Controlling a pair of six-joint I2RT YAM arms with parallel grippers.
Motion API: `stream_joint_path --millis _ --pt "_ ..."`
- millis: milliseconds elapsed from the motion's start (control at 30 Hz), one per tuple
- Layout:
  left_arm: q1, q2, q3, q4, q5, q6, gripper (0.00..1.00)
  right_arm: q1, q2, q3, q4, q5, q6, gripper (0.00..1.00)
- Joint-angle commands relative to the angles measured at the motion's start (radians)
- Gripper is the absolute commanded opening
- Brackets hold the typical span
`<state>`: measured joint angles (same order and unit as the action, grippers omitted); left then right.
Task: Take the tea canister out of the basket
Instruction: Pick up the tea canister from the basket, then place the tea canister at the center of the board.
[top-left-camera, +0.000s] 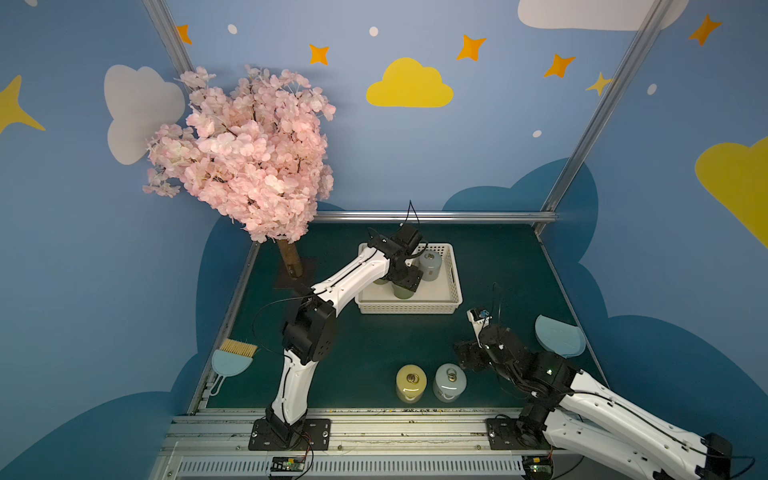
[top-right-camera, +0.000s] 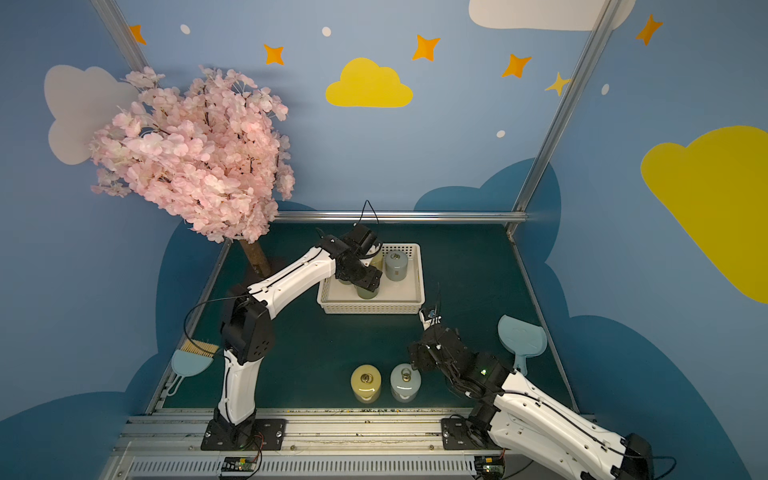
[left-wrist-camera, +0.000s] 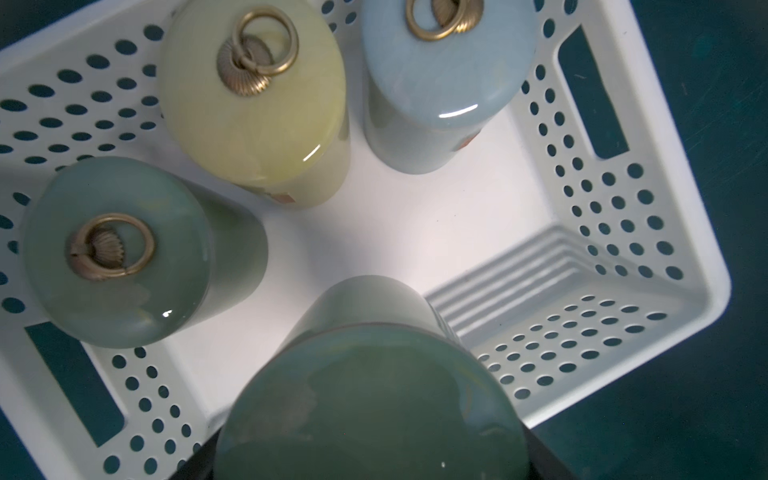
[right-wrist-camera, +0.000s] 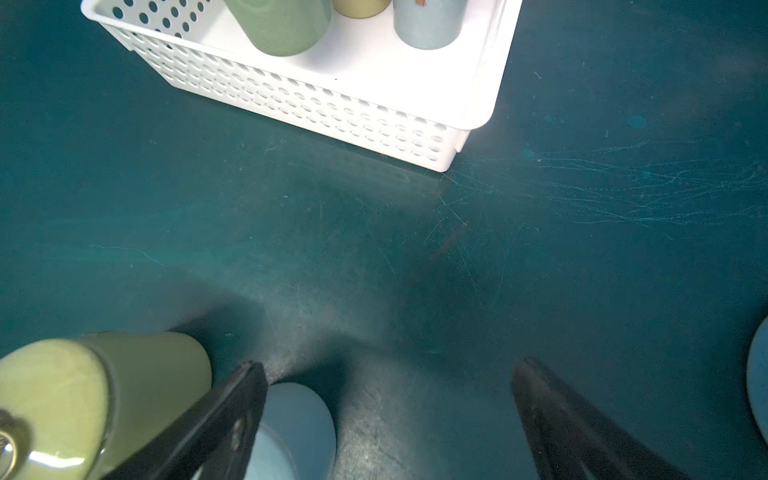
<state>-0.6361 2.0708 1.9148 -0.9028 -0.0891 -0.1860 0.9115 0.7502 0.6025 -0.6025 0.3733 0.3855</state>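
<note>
Four canisters are in the white basket (top-left-camera: 409, 309) toward the back of the bench (top-left-camera: 365, 353): a yellow canister (left-wrist-camera: 253, 104), a pale blue canister (left-wrist-camera: 444, 62), a far green canister (left-wrist-camera: 120, 257) and the near green tea canister (left-wrist-camera: 365, 399). My left fingers (top-left-camera: 405, 279) are clamped on the top of that near green one, which is inside the basket by its front wall. I cannot tell whether its base touches the floor. My right fingers (right-wrist-camera: 232, 415) are spread wide with nothing between them, low over the bench. Just beside them, a second yellow canister (top-left-camera: 410, 382) and a second blue canister (top-left-camera: 449, 381) stand outside the basket near the front edge.
</note>
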Motion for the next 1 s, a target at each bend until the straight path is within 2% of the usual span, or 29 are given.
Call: stream_joint_path --millis 0,600,967 --pt "-0.002 -0.075 0.027 0.002 0.001 0.011 0.60 -0.004 -0.010 0.010 0.003 -0.005 0.010 0.98" --pt "-0.036 -0.190 -0.044 -0.003 -0.020 0.008 0.59 -0.004 -0.024 0.013 -0.001 -0.005 0.019 0.98" --pt "-0.092 -0.354 -0.233 0.025 -0.070 -0.038 0.59 -0.005 -0.022 0.016 0.010 0.007 0.020 0.98"
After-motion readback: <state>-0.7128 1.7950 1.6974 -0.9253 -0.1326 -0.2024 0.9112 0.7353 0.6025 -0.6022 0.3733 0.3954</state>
